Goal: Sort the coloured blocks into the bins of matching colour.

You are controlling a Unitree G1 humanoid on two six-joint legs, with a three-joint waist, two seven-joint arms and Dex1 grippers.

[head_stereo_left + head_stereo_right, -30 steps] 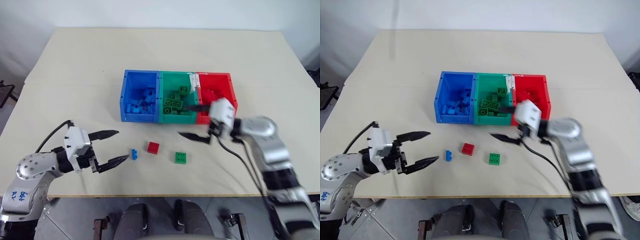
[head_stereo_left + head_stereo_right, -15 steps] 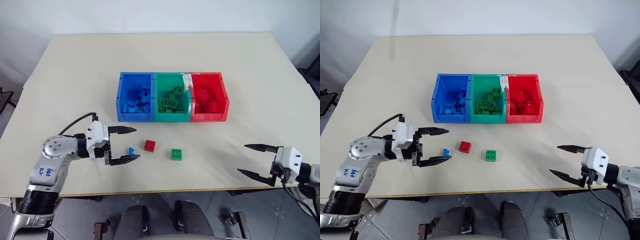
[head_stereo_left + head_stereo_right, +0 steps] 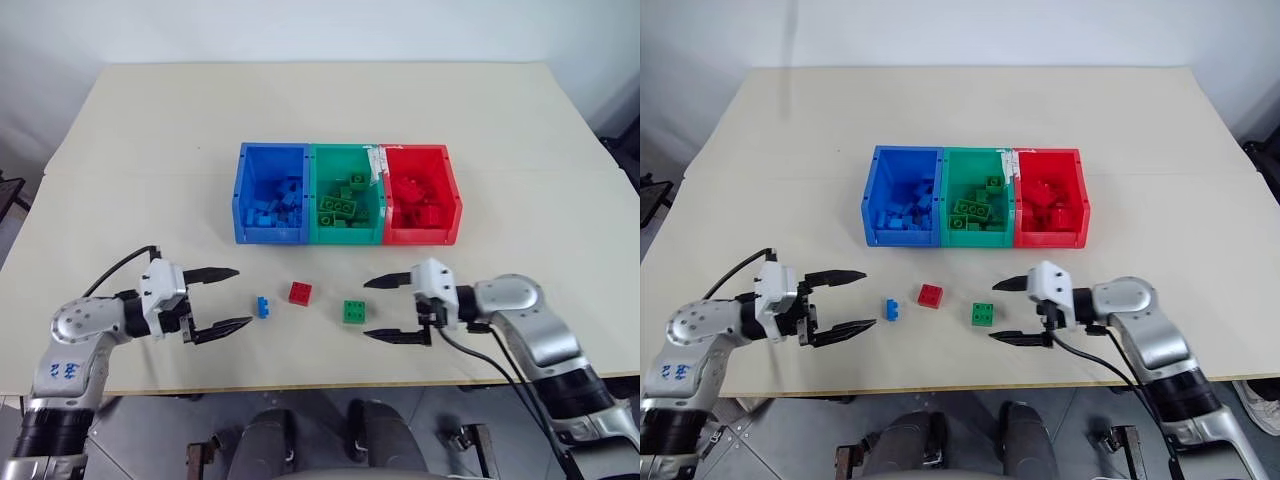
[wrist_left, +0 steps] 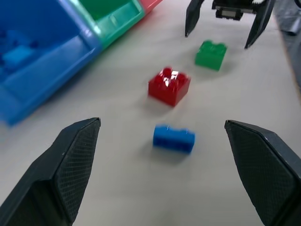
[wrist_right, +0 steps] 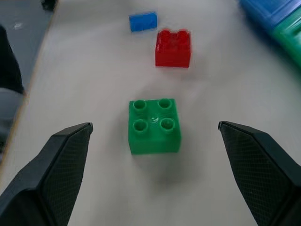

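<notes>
Three small studded plastic bricks are seen loose on the pale bench (image 3: 120, 180), in a row near its front edge: a small blue brick (image 3: 263, 307), a square red brick (image 3: 300, 292) beside it, and a square green four-stud brick (image 3: 354, 311) further toward the robot's right. Behind them, three joined open-topped plastic bins are set in a row: the blue bin (image 3: 245, 190), the green bin (image 3: 346, 154) and the red bin (image 3: 452, 190), each loaded with bricks of its own colour. The left claw (image 3: 224, 298) is held just left of the blue brick, fingers spread wide apart, nothing between them. The right claw (image 3: 385, 307) is held just right of the green brick, pointed at it, fingers likewise wide apart and empty. No brick is touched by either claw
</notes>
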